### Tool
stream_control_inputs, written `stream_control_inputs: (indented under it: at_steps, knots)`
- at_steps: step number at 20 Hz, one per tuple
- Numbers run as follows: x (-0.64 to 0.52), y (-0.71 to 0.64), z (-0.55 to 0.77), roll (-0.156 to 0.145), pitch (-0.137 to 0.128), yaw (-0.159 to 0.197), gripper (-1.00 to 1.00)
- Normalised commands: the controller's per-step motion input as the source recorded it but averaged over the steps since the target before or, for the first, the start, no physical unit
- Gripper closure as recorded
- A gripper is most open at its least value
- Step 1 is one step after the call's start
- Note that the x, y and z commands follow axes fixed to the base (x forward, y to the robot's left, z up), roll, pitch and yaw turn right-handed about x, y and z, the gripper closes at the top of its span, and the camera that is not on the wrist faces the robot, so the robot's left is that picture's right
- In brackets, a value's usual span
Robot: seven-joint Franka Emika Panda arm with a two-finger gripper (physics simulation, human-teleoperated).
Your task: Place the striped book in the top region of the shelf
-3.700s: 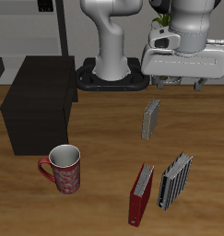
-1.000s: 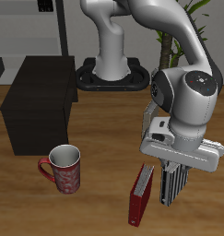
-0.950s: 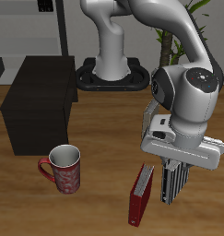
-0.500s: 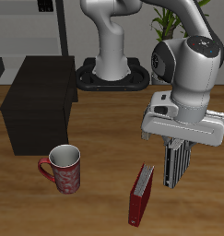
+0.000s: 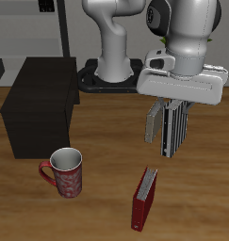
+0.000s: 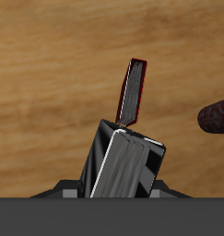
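**Striped book aloft, shelf well off to the side**

While the gripper hangs over the right side of the table, its jaws are pinched on the top edge of the striped book, which dangles clear of the tabletop with its long axis close to vertical. The wrist view shows the book between the fingers, though the pads themselves are hidden, so I judge the clamp from the way the book hangs free. The shelf stands well apart, toward the table's far corner, its flat top bare (that top is where the book has to end up). So the coming move is a sideways carry across the table toward that corner, and the book's lower edge probably has to clear the shelf's top. The grey book stands just to the left of the held one, the red book lies near the front edge, and the mug sits in front of the shelf.
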Motion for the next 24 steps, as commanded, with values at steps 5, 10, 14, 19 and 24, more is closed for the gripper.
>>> stream_control_inputs:
  at_steps: [5, 10, 14, 19, 24]
  knots:
    - [-0.38, -0.34, 0.47, 0.027, -0.051, 0.035, 1.00]
    - [-0.39, -0.31, 0.44, 0.030, -0.045, 0.079, 1.00]
    - [-0.34, -0.27, 0.33, -0.013, -0.059, 0.098, 1.00]
    - [-0.25, -0.30, 0.17, -0.024, -0.026, 0.049, 1.00]
    - [-0.18, -0.23, 0.10, -0.059, -0.026, 0.021, 1.00]
